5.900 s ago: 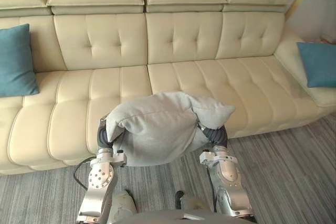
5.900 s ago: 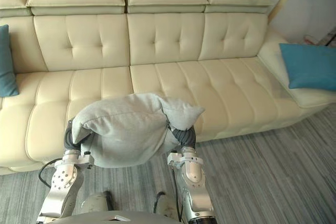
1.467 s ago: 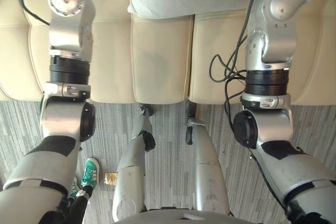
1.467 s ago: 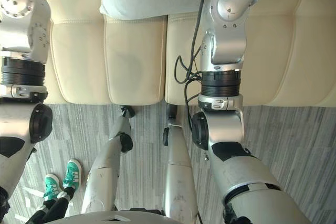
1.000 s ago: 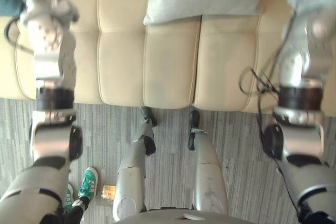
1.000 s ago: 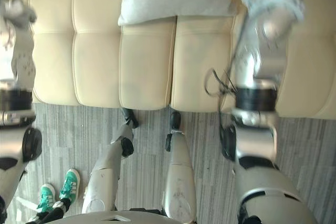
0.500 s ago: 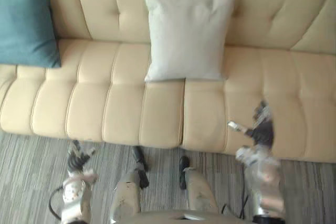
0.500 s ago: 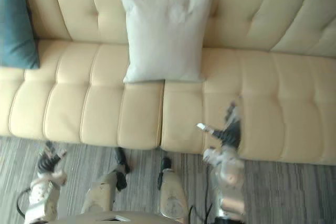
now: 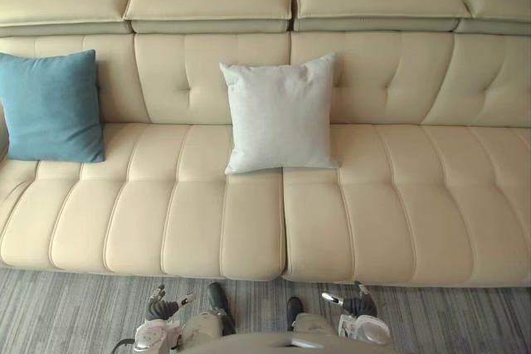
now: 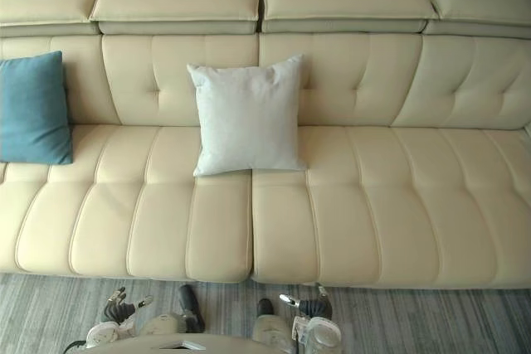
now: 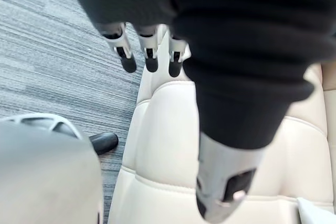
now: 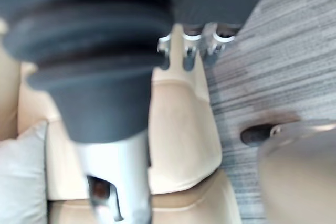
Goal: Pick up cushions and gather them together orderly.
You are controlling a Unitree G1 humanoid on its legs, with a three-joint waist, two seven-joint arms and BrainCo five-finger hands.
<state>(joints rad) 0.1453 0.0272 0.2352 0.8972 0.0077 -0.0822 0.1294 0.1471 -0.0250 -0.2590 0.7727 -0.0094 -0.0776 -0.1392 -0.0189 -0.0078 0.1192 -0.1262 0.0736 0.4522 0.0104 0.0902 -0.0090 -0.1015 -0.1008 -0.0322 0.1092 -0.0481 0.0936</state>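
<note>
On cream sofa (image 9: pixel 398 205): grey cushion (image 9: pixel 280 113) upright centre, teal cushion (image 9: pixel 51 107) left; striped carpet (image 9: pixel 66 312).

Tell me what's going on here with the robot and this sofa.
Nothing is being held. The robot's left hand and right hand hang open, low in front of the cream sofa. A light grey cushion stands upright against the backrest mid-sofa; a teal cushion sits apart at the left end, not yet gathered.

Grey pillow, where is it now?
In the left eye view the grey pillow stands upright against the backrest in the middle of the sofa; the blue cushion sits apart on the robot's left.
</note>
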